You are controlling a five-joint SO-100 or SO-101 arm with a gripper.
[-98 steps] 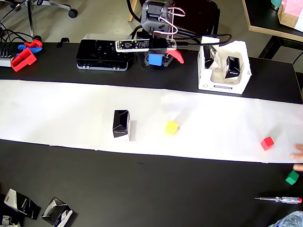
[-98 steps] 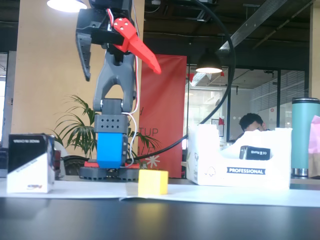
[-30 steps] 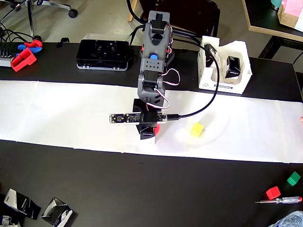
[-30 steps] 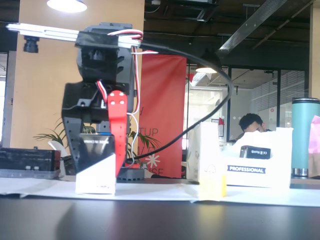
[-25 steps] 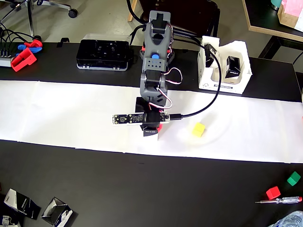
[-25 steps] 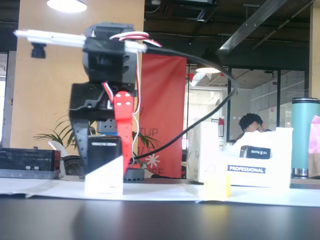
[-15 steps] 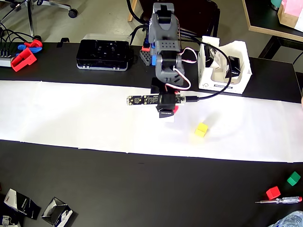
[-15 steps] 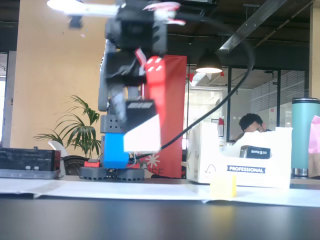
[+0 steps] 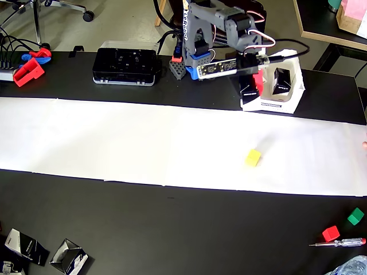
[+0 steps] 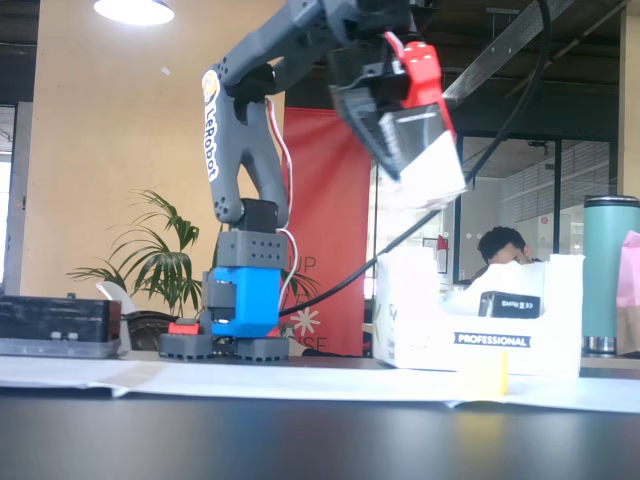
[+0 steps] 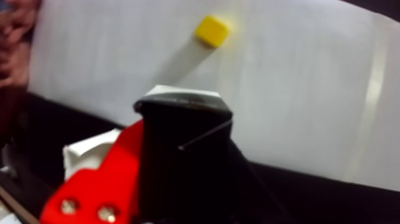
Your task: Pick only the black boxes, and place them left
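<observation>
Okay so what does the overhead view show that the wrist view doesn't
Only the overhead view shows the two black boxes at bottom left, the red cube, the green cube and the white tray. Only the wrist view shows the held black box close up against the red finger. Both show the yellow cube on the white paper.

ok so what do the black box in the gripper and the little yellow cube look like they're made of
The black box held in the gripper looks like thin cardboard: matte black faces, a white folded top flap and a raised crease across its front in the wrist view. The yellow cube looks like solid plastic or painted wood, evenly colored with softly rounded corners; the pictures leave that open.
</observation>
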